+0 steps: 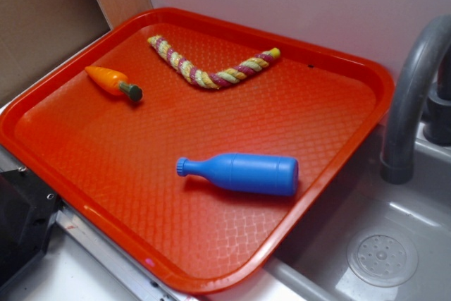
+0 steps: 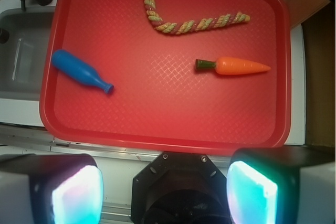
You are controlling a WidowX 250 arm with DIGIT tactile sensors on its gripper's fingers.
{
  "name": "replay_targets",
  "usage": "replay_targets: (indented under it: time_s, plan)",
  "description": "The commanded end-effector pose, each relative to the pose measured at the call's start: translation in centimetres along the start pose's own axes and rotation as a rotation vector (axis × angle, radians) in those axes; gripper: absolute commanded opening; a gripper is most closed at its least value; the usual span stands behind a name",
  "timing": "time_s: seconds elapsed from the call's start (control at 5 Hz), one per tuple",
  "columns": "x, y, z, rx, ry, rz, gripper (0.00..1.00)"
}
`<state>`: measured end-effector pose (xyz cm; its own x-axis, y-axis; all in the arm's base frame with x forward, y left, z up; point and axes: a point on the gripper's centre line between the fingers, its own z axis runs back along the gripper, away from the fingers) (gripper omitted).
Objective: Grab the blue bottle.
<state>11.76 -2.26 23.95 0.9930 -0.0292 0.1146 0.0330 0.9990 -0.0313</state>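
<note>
The blue bottle (image 1: 242,173) lies on its side on the red tray (image 1: 356,139), cap pointing left, near the tray's front right. In the wrist view the bottle (image 2: 79,70) lies at the tray's left side, cap toward the middle. My gripper (image 2: 165,190) is high above the tray's near edge, far from the bottle. Its jaws stand wide apart with nothing between them; the glowing pads (image 2: 77,195) show at the bottom. The gripper does not show in the exterior view.
A toy carrot (image 1: 113,80) and a striped rope toy (image 1: 211,67) lie at the back of the tray. A grey sink (image 1: 384,255) with a faucet (image 1: 412,96) stands right of the tray. A brown board (image 1: 42,19) stands at back left.
</note>
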Motion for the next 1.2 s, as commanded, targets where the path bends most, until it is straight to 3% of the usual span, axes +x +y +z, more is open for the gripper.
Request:
replay_targets:
  time_s: [0.0,0.2,0.6,0.8,1.0]
  plan:
    - [5.2,-4.3,-2.9,-0.014,-0.209,-0.329,1.0]
    - [6.8,-7.2,-4.9,-0.111,-0.254,-0.545,1.0]
    - [8.7,-12.3,-10.0,-0.213,-0.172,-0.764,1.0]
    - [8.4,-13.9,-12.3,-0.225,-0.114,-0.827,1.0]
    - [8.2,-14.1,-14.6,-0.205,-0.051,-0.845,1.0]
